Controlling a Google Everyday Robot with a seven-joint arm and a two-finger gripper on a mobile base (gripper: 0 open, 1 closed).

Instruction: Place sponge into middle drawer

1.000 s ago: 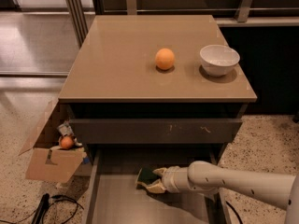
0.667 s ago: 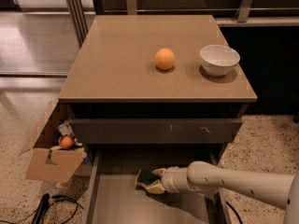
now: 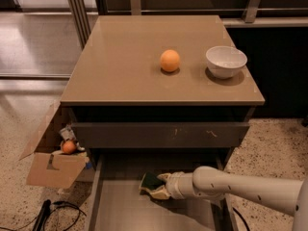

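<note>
Fingers (image 3: 160,193) release the sponge (image 3: 150,180) inside the middle drawer (image 3: 126,207).

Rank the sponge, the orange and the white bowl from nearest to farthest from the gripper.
Gripper is low in the middle drawer.
1. sponge, at its opening fingers.
2. orange, on the cabinet top, middle.
3. white bowl, same top, right side.

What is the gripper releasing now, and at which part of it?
The gripper is releasing the sponge at its right end, inside the open middle drawer.
</note>
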